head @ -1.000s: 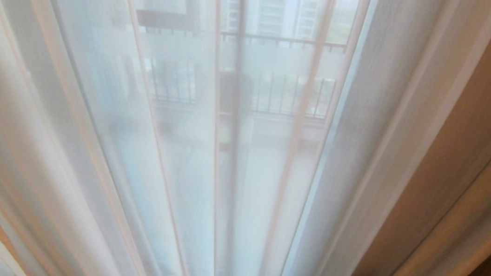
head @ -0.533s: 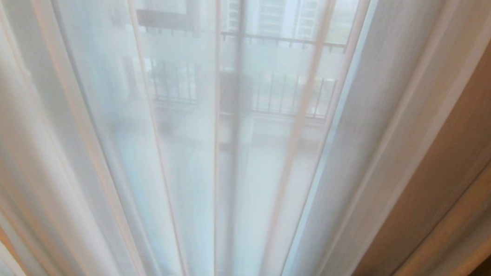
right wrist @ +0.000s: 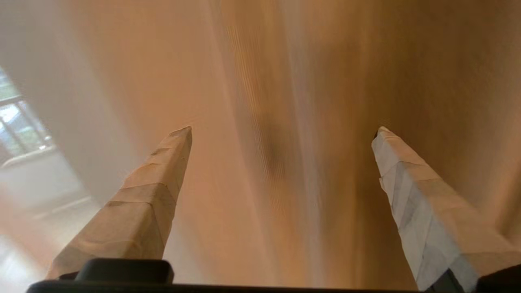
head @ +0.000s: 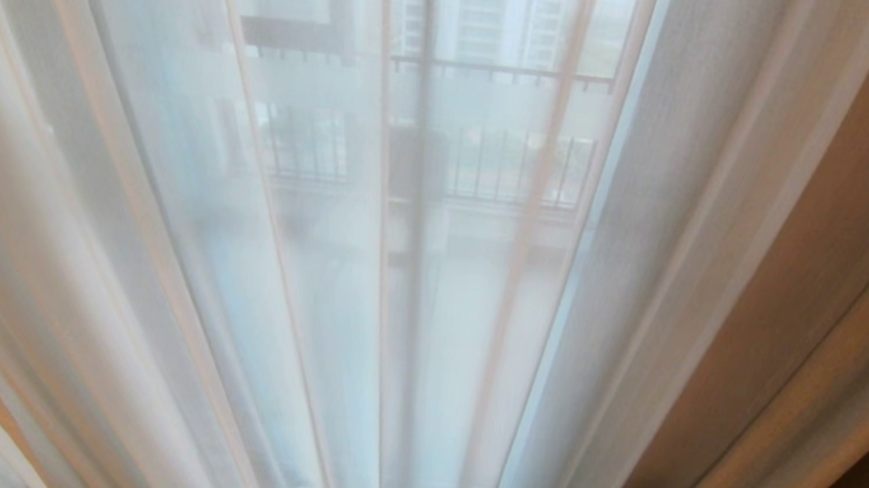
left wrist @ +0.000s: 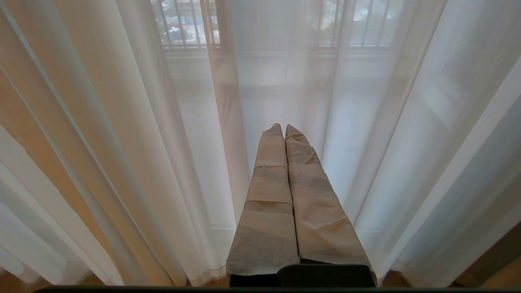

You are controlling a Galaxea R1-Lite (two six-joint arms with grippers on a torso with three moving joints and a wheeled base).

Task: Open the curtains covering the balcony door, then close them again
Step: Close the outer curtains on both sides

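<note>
From the head camera I see only cloth: the sheer white layer (head: 414,275) fills the middle, with railing bars (head: 493,168) and towers faint behind it, so the glass is covered. The thick cream-beige drape (head: 833,309) hangs bunched at about three o'clock, its folds running down toward five. I've got my right claw (right wrist: 283,130) facing that heavy drape, its taped fingers (right wrist: 158,179) spread wide apart with a fold of cloth ahead of the gap; nothing is between them, and I judge the wide spread is meant to take in a thick pleat or its hemmed edge. My left claw (left wrist: 283,127) is pressed together, holding nothing, parked pointing at the sheer because this arm isn't needed.
</note>
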